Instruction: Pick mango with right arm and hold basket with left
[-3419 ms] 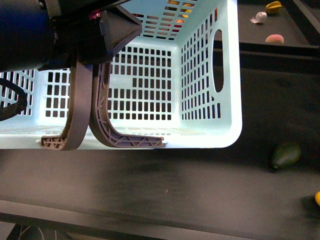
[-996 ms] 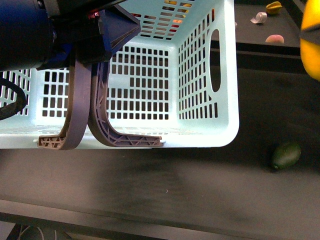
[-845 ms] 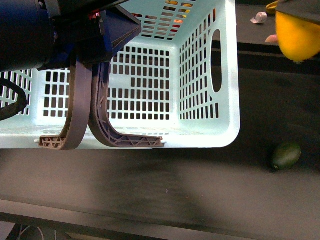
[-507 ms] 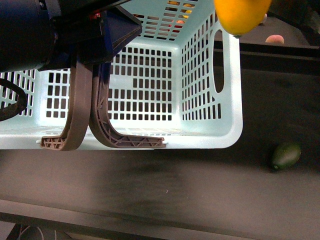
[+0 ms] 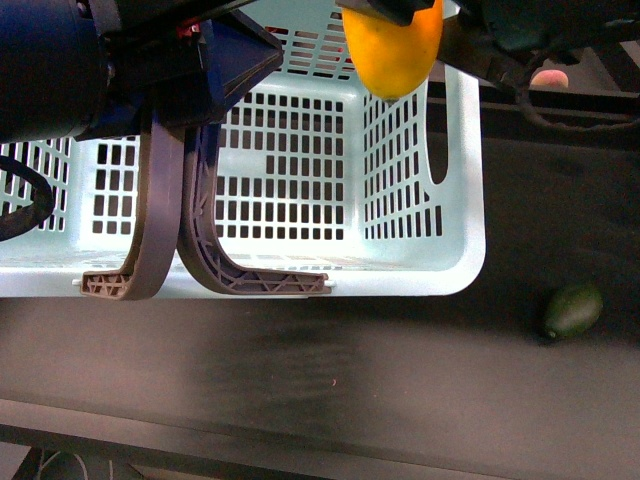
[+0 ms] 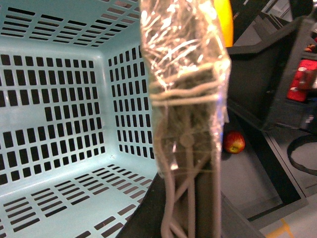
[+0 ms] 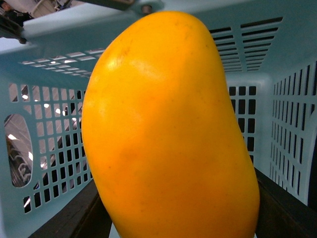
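The pale turquoise basket (image 5: 470, 200) hangs lifted off the table, its two grey-brown handles (image 5: 160, 220) swung up together. My left gripper (image 5: 215, 60) is shut on those handles; in the left wrist view the handles (image 6: 190, 188) run between the jaws of the left gripper (image 6: 183, 218), with the basket (image 6: 59, 99) below. The bright yellow mango (image 5: 393, 45) hangs over the basket's far right corner, and my right gripper (image 5: 395, 12) is shut on it. In the right wrist view the mango (image 7: 168, 134) fills the frame between dark fingers (image 7: 74, 218), with the basket (image 7: 49, 124) behind.
A dark green egg-shaped fruit (image 5: 572, 310) lies on the black table (image 5: 300, 370) to the right of the basket. A pinkish fruit (image 5: 548, 77) sits on the far shelf. A red apple (image 6: 234, 142) lies beyond the handles.
The mango has travelled left from the right edge of the front view to above the basket's far right corner, with the right arm following. The basket and left gripper have stayed put.
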Controlling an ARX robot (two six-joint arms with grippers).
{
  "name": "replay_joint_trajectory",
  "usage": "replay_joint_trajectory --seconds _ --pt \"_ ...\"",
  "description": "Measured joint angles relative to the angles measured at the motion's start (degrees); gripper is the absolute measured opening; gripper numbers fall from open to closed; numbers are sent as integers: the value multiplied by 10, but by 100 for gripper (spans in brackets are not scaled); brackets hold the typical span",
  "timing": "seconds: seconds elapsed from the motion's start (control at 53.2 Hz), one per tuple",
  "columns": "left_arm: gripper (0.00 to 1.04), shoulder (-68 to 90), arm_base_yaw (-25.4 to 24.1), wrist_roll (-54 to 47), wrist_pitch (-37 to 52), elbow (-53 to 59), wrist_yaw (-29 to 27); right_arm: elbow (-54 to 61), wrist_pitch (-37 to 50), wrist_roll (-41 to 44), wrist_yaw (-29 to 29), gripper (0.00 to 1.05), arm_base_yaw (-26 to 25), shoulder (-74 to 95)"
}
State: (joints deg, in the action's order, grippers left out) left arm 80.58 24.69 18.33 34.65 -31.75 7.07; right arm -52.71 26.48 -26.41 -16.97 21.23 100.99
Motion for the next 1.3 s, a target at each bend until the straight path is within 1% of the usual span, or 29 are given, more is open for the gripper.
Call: replay_joint_trajectory --seconds 0.094,0.113,0.131,0.15,0.207,0.225,0.338,0.432,0.507,0.545,0.639,0.657,0.845,0.92,1.033,1.146,1.296 --pt "6 0 0 0 0 0 0 -5 0 -1 2 66 3 10" --pt "6 0 0 0 0 0 0 -7 1 -2 2 70 5 13" --pt "6 0 0 0 0 0 0 -7 2 -2 2 71 5 14" --pt "6 0 0 0 0 0 0 -8 2 -5 2 75 6 15" --pt "6 0 0 0 0 0 0 -8 4 -6 2 81 7 17" --pt "6 0 0 0 0 0 0 -8 6 -8 2 85 9 17" --pt "6 0 0 0 0 0 0 -8 17 -16 2 98 9 15" --pt "6 0 0 0 0 0 0 -3 28 -21 9 96 6 3" --pt "6 3 1 -1 0 0 -2 13 33 -23 24 96 -4 -22" --pt "6 3 1 1 0 1 -2 21 32 -21 37 96 -9 -35" --pt "6 3 0 5 0 1 -2 49 21 13 90 96 -23 -78" --pt "6 3 0 6 0 1 -3 52 20 14 92 96 -24 -81" --pt "6 3 0 1 0 1 -2 124 19 41 125 96 -66 -184" --pt "6 3 0 3 0 1 0 156 19 60 154 96 -83 -229" --pt "6 3 1 2 0 1 0 205 13 78 172 96 -108 -300" --pt "6 3 1 2 0 1 0 279 -39 82 178 96 -132 -414" --pt "6 3 1 2 0 1 -1 339 -92 81 205 96 -139 -537"
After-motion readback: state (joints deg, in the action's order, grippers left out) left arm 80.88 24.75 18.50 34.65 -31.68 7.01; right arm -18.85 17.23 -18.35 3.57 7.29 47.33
